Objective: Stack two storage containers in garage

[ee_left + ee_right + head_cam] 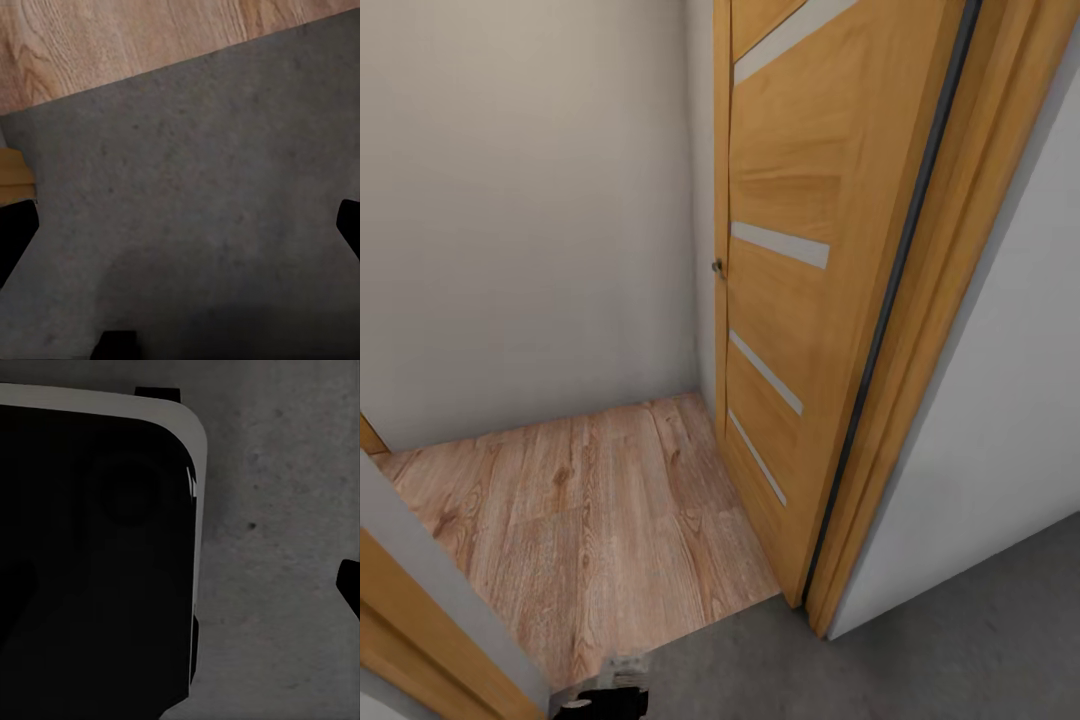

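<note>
The two storage containers are out of view. I stand at a doorway where the dark grey concrete floor [930,660] of the garage meets light wood planks [590,520]. My left gripper [180,232] hangs open above the concrete floor [195,210], its black fingertips [15,240] far apart with nothing between them. My right gripper [184,592] also looks open: one black fingertip [349,581] sits at the picture's edge, over concrete and beside my black base [90,562]. A bit of my left arm [610,690] pokes into the head view's lower edge.
An orange wooden door [800,280] with pale strips stands open on the right, its frame [920,350] against a white wall [1000,420]. The other door jamb [420,620] is close on the left. A pale wall [530,220] closes the small wood-floored space ahead.
</note>
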Controlling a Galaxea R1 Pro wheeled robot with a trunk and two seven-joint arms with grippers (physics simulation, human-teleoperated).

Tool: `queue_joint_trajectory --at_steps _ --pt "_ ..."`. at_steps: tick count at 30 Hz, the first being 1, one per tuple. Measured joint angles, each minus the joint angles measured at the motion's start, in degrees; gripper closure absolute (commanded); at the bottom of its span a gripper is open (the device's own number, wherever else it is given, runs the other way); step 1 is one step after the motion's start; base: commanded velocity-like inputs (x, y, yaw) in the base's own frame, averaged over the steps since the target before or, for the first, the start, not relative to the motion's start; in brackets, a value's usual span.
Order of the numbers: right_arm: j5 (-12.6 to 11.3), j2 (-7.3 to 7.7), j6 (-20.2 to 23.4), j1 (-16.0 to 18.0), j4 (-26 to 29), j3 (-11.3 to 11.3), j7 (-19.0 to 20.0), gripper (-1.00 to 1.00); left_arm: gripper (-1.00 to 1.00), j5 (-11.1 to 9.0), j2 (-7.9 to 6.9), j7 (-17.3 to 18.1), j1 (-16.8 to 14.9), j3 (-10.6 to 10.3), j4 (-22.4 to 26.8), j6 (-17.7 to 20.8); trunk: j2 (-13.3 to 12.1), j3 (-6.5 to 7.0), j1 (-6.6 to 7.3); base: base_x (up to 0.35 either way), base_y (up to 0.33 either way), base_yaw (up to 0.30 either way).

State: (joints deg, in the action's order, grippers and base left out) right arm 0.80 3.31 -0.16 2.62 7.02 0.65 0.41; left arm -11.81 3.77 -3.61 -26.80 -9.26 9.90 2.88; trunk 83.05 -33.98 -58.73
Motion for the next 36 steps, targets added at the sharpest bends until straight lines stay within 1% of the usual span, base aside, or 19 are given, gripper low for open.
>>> queue_joint_trajectory --at_steps 6,9,14,19,26,36 --pt "0.0 -0.02 0.0 0.0 0.0 0.0 0.0 -1.0 -1.0 0.0 -0.5 -0.8 3.5 0.1 0.1 -0.5 0.0 0.0 0.0 0.0 0.0 0.0" --pt "0.0 -0.04 0.0 0.0 0.0 0.0 0.0 -1.0 -1.0 0.0 -0.97 -0.9 4.3 0.1 0.1 -0.8 0.0 0.0 0.0 0.0 0.0 0.0" --pt "0.0 0.0 0.0 0.0 0.0 0.0 0.0 -1.0 -1.0 -0.1 -2.0 -1.0 6.4 0.1 0.1 -3.3 0.0 0.0 0.0 0.0 0.0 0.0" --pt "0.0 0.01 0.0 0.0 0.0 0.0 0.0 -1.0 -1.0 -0.2 -2.69 -1.0 7.3 0.1 0.2 -4.3 0.0 0.0 0.0 0.0 0.0 0.0" --pt "0.0 0.01 0.0 0.0 0.0 0.0 0.0 -1.0 -1.0 -0.3 -3.61 -1.0 7.7 0.3 0.2 -4.8 0.0 0.0 0.0 0.0 0.0 0.0" --pt "0.0 -0.11 0.0 0.0 0.0 0.0 0.0 -1.0 -1.0 -0.5 -3.69 -1.0 8.6 0.5 0.2 -5.0 0.0 0.0 0.0 0.0 0.0 0.0"
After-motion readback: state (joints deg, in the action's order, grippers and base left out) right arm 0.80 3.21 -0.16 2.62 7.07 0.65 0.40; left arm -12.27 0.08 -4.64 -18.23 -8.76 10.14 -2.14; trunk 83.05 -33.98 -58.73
